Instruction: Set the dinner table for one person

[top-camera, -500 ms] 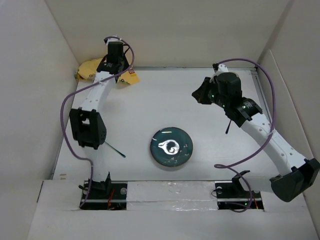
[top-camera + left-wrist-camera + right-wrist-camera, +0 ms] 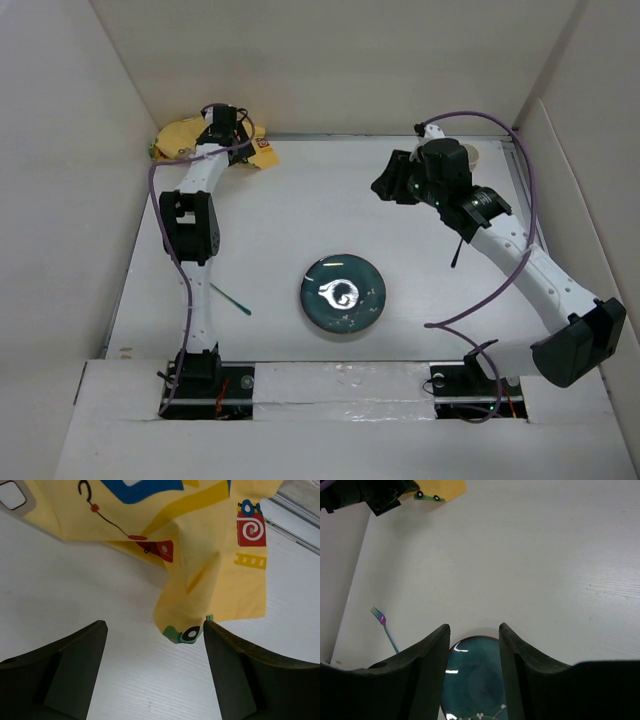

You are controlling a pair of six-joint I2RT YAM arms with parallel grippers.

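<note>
Looking from above, the table fills the walled space. A plate lies near its front middle, with a fork to the left. The left gripper hangs over a yellow mat in the far-left corner, and the right gripper hovers over the far right part. Left wrist: the fingers stand wide apart and empty, the mat's corner lying between their tips. Right wrist: the fingers are parted, gripping nothing, above the plate's far rim.
</note>
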